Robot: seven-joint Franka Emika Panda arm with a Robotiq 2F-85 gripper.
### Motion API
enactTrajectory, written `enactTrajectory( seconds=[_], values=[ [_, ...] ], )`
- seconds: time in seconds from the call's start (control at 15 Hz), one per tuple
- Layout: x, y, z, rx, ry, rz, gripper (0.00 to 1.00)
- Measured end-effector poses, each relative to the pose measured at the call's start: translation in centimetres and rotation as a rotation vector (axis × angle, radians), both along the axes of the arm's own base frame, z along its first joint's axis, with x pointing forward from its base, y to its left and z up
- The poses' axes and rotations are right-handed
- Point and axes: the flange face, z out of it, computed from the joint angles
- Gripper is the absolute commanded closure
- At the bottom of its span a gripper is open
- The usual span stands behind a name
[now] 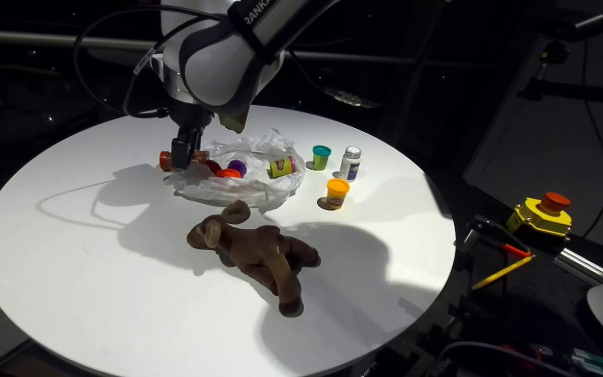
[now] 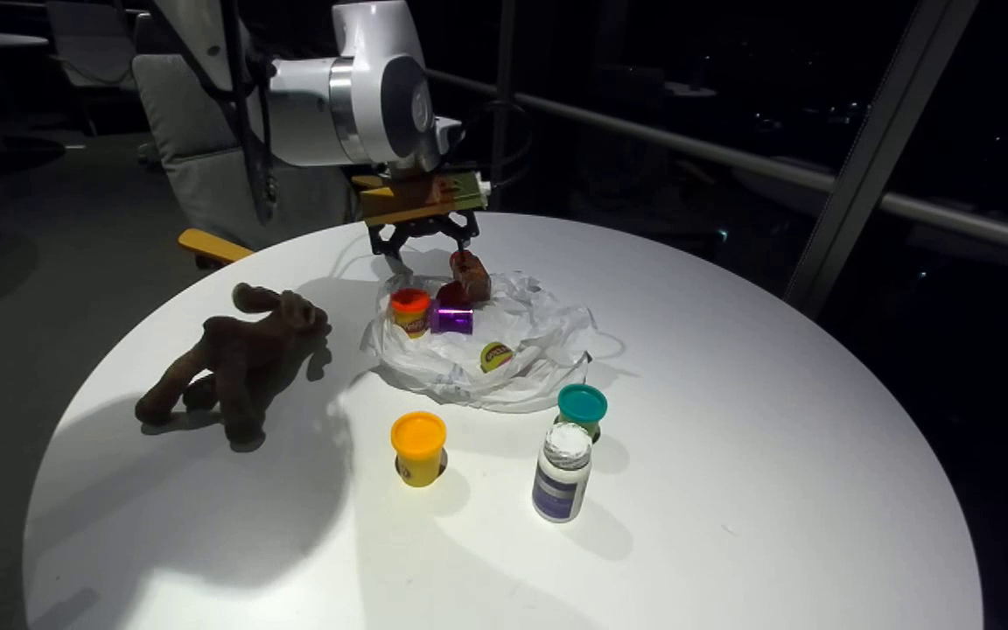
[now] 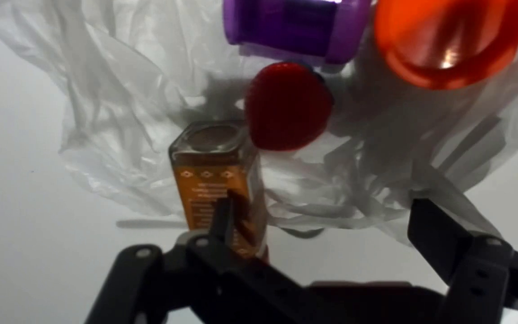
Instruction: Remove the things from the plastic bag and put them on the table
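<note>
The white plastic bag [image 1: 259, 198] [image 2: 548, 389] lies spread open on the white table [image 1: 71, 293]. In it are a purple container [image 3: 295, 27] on its side, a red-lidded tub [image 2: 410, 313], a red rounded object [image 3: 288, 105] and a tipped yellow Play-Doh tub [image 1: 282, 167]. A glass jar [image 3: 209, 184] with an orange label and red cap lies at the bag's edge, also seen in an exterior view [image 2: 472, 278]. My gripper [image 3: 322, 216] is open with nothing between its fingers. One finger overlaps the jar in the wrist view; I cannot tell if it touches.
A teal-lidded tub [image 1: 321, 157], an orange-lidded tub [image 1: 337, 193] and a white bottle [image 1: 350, 164] stand upright on the table beside the bag. A brown stuffed animal [image 1: 254, 248] lies near the bag, also visible in an exterior view [image 2: 237, 354].
</note>
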Motion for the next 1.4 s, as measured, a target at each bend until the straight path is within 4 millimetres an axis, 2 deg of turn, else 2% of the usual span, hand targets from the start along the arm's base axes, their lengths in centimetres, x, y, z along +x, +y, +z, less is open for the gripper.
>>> enactTrajectory(
  seconds=[0.27, 0.47, 0.73, 1.07, 1.13, 1.2, 1.33, 1.4],
  values=[
    [2.7, -2.9, 1.5, -0.006, -0.058, -0.018, 0.00],
    [4.0, -4.8, 2.3, -0.010, -0.076, -0.032, 0.00],
    [4.3, -6.1, 0.5, -0.020, -0.040, -0.045, 0.00],
    [4.4, -5.6, -1.6, 0.003, 0.012, -0.045, 0.00],
    [4.5, -5.5, -1.8, 0.009, 0.020, -0.048, 0.03],
    [4.6, -5.3, -1.9, 0.016, 0.027, -0.051, 0.26],
    [4.7, -5.2, -2.1, 0.028, 0.044, -0.054, 0.29],
    [4.8, -5.1, -2.2, 0.033, 0.054, -0.053, 0.39]
  ],
)
